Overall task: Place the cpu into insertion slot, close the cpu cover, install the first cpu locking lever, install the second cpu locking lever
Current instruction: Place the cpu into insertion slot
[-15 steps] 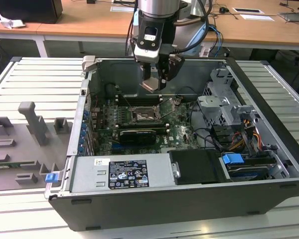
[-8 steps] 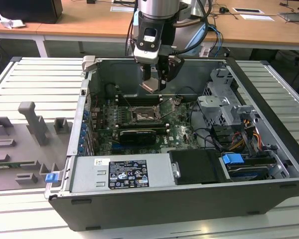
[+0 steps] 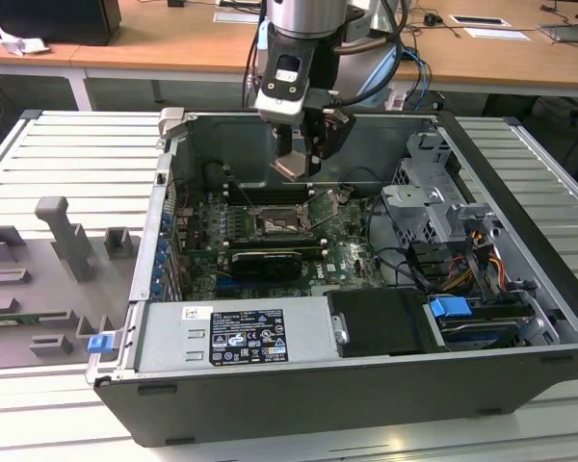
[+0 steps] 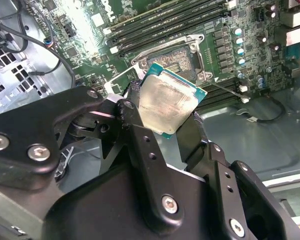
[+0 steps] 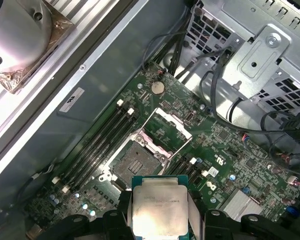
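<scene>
Black claw (image 4: pixel 165 117) clamped on edges of small square cpu, pale silver metal face (image 4: pixel 172 102); chip hangs above square dark insertion slot (image 5: pixel 135 162), apart from it. Silvery hinged cpu cover (image 5: pixel 166 126) stands open.

Risk: chip arriving skewed or corner-first, bending socket contacts; uneven squeeze could let it slip.

Slot empty. Open black computer case (image 3: pixel 366 409) holds green circuit board (image 3: pixel 352 252), long black expansion card (image 3: pixel 265 262).
</scene>
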`<state>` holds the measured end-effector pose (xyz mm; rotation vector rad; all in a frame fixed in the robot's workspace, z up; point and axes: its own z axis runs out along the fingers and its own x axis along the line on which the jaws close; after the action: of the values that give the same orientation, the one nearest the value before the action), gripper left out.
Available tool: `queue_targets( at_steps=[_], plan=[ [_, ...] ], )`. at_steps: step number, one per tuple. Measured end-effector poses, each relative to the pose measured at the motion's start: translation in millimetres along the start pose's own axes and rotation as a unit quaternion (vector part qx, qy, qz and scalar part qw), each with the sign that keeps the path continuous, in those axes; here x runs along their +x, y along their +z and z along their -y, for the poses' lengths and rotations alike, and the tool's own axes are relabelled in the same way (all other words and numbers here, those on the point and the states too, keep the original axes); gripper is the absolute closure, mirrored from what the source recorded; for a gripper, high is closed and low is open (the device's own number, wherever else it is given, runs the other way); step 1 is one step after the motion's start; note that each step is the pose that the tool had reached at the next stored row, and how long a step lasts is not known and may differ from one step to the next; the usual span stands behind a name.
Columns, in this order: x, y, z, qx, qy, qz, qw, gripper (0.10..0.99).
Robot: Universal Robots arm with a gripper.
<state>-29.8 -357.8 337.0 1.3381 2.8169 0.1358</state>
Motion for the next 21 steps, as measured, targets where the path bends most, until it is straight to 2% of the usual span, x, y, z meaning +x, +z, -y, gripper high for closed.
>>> queue_targets(
  at_steps=[10, 15, 17, 20, 21],
  plan=[
    [-0.1, 4.1, 0.4, 0.0012, 0.002, 0.0016, 1.0, 0.549],
    [-0.1, 4.8, 0.4, 0.0006, 0.028, 0.0038, 0.9996, 0.549],
    [-0.1, 5.3, 0.5, 0.0003, 0.043, 0.0051, 0.9991, 0.549],
    [-0.1, 6.3, 0.6, -0.0001, 0.072, 0.0076, 0.9974, 0.549],
    [-0.1, 6.9, 0.6, -0.0004, 0.086, 0.0088, 0.9963, 0.549]
  ],
)
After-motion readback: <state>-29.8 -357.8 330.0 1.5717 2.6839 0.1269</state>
